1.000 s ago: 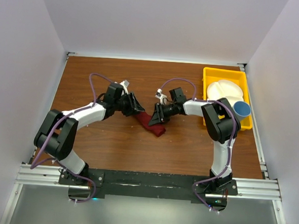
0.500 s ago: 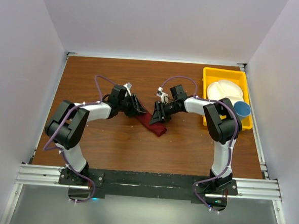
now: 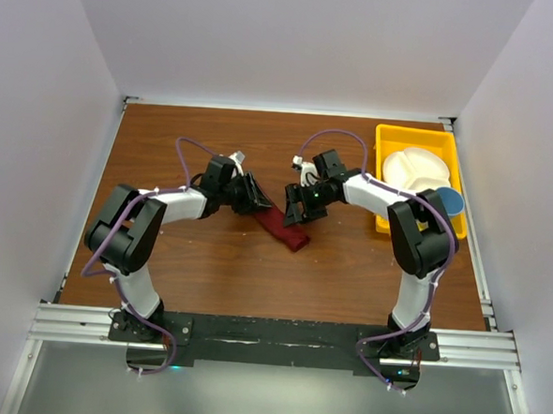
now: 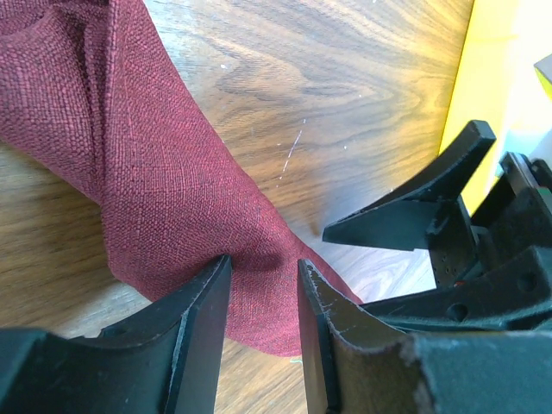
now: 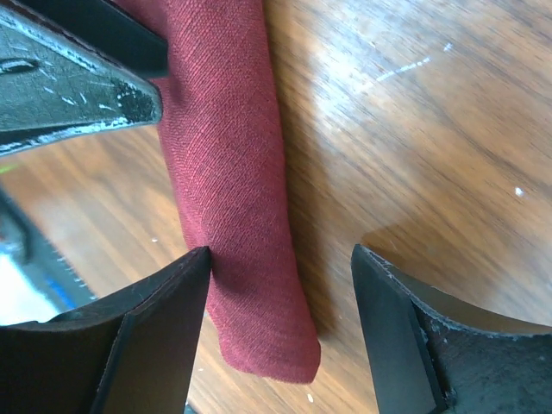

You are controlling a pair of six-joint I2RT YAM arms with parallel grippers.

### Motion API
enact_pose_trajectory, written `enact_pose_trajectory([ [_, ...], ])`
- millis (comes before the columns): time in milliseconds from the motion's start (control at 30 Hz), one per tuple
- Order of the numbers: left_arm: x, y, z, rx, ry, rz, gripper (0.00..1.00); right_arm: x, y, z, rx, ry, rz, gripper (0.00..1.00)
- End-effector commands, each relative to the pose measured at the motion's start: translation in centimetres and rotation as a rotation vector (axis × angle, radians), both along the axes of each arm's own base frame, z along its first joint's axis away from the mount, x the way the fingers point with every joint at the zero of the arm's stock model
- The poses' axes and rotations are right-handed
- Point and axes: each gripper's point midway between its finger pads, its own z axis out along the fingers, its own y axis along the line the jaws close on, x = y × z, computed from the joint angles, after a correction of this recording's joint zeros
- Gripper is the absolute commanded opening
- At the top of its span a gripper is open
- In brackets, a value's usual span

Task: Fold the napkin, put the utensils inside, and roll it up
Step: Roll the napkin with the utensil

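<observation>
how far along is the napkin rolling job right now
Done: the napkin lies rolled into a tube on the table; no utensils show, so they may be inside. In hand: the left tool pinches one end; the right tool stands open astride the roll. Remaining: letting go.

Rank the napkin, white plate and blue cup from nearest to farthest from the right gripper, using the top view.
1. napkin, right at the right gripper, mid-table.
2. white plate, in the yellow tray, far right.
3. blue cup, tray's near-right corner.

L gripper, R gripper flank napkin; bin blocks R; room L side.
</observation>
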Motion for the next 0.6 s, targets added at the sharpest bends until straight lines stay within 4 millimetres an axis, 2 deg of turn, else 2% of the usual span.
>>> enact_pose_trajectory([
  [0,1.3,-0.6,1.4,-0.019,-0.059,-0.011,0.41,-0.1,-0.1,1.8,-0.12,-0.134,0.019,0.71],
  [100,1.2,-0.6,1.3,-0.018,-0.055,-0.01,0.41,-0.6,0.6,2.1,-0.133,-0.168,0.023,0.7],
  [200,1.3,-0.7,1.5,-0.022,-0.057,-0.01,0.41,-0.4,0.7,1.7,-0.157,-0.178,0.014,0.67],
  [300,1.4,-0.8,1.7,-0.024,-0.062,-0.012,0.41,-0.5,0.8,0.9,-0.157,-0.165,0.015,0.59],
  [333,1.4,-0.8,1.8,-0.023,-0.065,-0.014,0.41,-0.5,0.8,0.6,-0.16,-0.159,0.013,0.5],
  [433,1.7,-0.8,2.7,-0.023,-0.088,-0.019,0.41,-0.4,0.6,0.0,-0.153,-0.142,-0.003,0.38],
  [567,2.8,-0.9,4.9,-0.013,-0.148,-0.021,0.42,0.0,-0.6,-0.7,-0.158,-0.119,-0.035,0.33],
])
